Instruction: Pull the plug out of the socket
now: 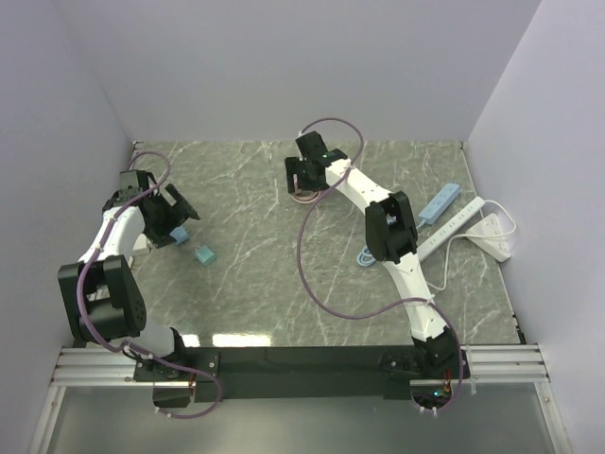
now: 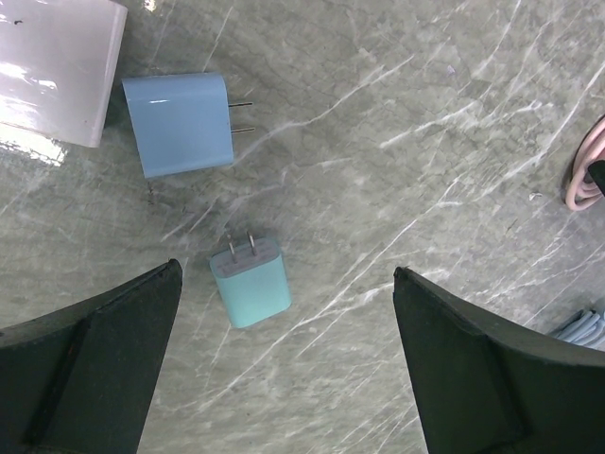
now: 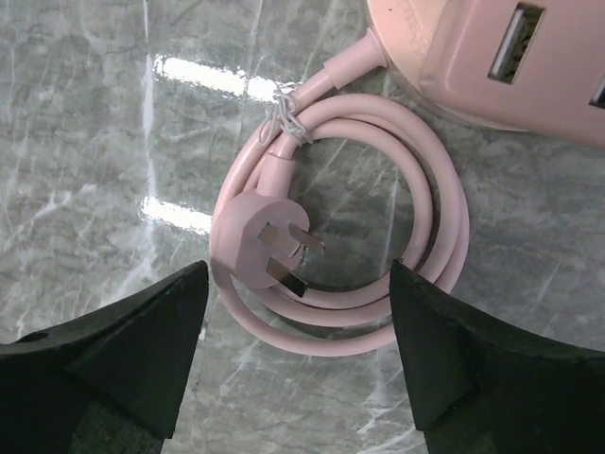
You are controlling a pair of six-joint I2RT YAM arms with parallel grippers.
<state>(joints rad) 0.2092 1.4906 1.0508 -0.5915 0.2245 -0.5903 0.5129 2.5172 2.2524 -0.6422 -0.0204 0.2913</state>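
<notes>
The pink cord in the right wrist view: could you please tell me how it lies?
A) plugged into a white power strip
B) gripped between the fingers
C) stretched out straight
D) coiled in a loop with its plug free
D: the pink cord curls in a tied loop, and its plug lies loose with its prongs bare.

The top camera looks down from high up. Both wrist cameras look down close at the same surface (image 2: 425, 142).
</notes>
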